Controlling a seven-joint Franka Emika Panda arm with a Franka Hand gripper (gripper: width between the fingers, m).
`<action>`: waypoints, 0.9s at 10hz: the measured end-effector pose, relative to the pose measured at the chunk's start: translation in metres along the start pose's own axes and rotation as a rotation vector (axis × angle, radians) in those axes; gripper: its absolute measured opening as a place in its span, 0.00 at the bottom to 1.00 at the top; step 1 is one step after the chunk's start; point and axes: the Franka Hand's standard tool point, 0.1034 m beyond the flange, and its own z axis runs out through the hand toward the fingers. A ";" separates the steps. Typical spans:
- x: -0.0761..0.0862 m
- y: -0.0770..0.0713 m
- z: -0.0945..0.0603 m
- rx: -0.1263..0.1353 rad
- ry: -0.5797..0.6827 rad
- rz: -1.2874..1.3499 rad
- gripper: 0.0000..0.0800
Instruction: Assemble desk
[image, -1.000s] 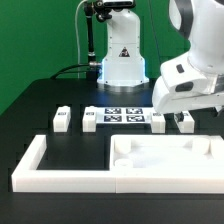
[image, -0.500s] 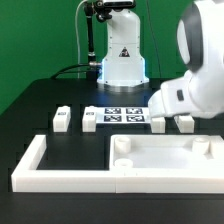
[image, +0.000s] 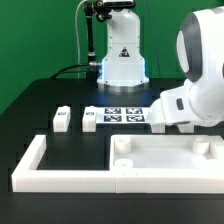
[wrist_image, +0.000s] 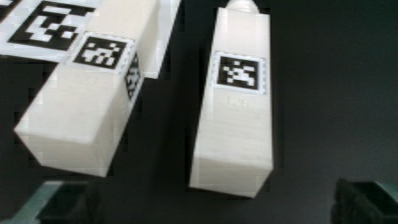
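Two white square desk legs with tag markers lie side by side on the black table in the wrist view, one leg (wrist_image: 240, 100) running down the middle and the other leg (wrist_image: 98, 95) beside it. My gripper (wrist_image: 214, 205) is open, its dark fingertips (wrist_image: 50, 204) at the frame's corners straddling the near end of the middle leg without touching it. In the exterior view the white tabletop panel (image: 165, 160) lies at the front right, two more legs (image: 62, 119) (image: 90, 120) stand at the back left, and the arm's white hand (image: 185, 105) covers the right-hand legs.
The marker board (image: 122, 116) lies between the leg groups, and its corner (wrist_image: 45, 25) shows beside the legs. A long white U-shaped border rail (image: 35, 165) frames the front left. A white robot base (image: 122, 60) stands at the back.
The arm's hand has come down and toward the exterior view's left over the right-hand legs, hiding them. The jaws stay wide open. Nothing on the table has moved.
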 end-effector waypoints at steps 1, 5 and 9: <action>-0.002 -0.001 0.006 -0.003 -0.009 0.001 0.81; 0.001 -0.008 0.032 -0.020 -0.009 -0.007 0.81; 0.001 -0.008 0.031 -0.019 -0.009 -0.008 0.45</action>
